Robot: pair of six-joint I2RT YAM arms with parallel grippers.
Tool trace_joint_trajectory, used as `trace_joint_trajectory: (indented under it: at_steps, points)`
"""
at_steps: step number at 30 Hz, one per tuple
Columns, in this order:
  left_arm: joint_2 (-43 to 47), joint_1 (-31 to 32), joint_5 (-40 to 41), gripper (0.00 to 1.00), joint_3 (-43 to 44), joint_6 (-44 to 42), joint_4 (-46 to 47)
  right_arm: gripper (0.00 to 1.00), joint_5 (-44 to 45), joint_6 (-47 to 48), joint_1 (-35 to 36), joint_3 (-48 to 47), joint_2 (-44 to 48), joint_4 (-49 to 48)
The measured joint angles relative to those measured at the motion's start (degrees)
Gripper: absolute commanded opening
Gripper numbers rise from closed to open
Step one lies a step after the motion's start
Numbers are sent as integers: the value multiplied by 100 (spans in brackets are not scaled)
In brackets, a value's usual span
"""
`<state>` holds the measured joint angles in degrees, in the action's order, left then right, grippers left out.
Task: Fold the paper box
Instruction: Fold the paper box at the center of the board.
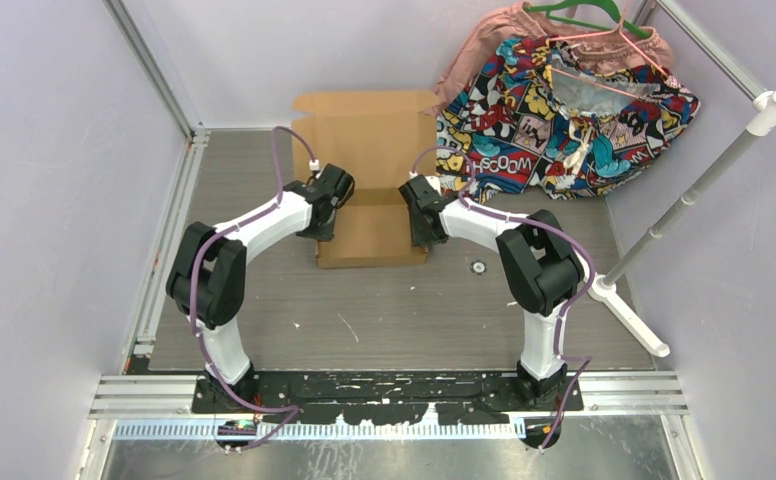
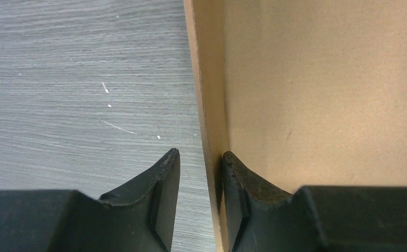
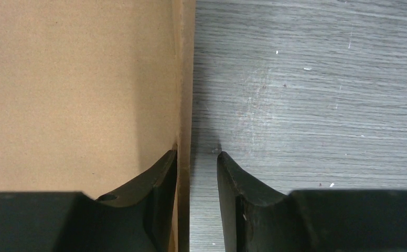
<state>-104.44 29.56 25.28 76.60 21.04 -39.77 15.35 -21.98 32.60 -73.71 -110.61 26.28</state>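
Observation:
The paper box [image 1: 372,238] is plain brown cardboard lying in the middle of the table, its lid flap [image 1: 364,125] leaning up at the back. My left gripper [image 1: 329,222] straddles the box's raised left side wall [image 2: 207,79]. Its inner finger touches the wall, and its outer finger [image 2: 164,173] stands apart over the table. The left gripper [image 2: 200,152] is open. My right gripper [image 1: 422,225] straddles the right side wall [image 3: 184,63] the same way: inner finger against the cardboard, outer finger [image 3: 233,173] clear of it. The right gripper [image 3: 196,152] is open.
A colourful comic-print cloth [image 1: 564,110] with a pink garment and green hanger [image 1: 584,15] lies at the back right, touching the box's corner. A white pole stand [image 1: 704,185] leans along the right side. A small round mark [image 1: 478,266] sits on the grey table [image 1: 384,310].

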Motion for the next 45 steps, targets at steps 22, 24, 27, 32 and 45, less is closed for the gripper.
trace_joint_trajectory:
  at_steps: [22, 24, 27, 32, 45]
  points:
    - [304, -37, -1051, 35, -444, 345, -260, 39, 144, -17, 168, 85, 142, 289]
    - [398, -26, -1102, 31, -501, 407, -291, 39, 155, -28, 238, 118, 175, 302]
    - [417, 13, -1150, 25, -577, 463, -302, 39, 179, -52, 334, 133, 197, 339]
    - [415, 129, -1165, 23, -662, 557, -387, 39, 249, -79, 448, 133, 199, 387]
    - [278, 184, -1110, 0, -664, 750, -350, 16, 328, -160, 474, 133, 199, 525]
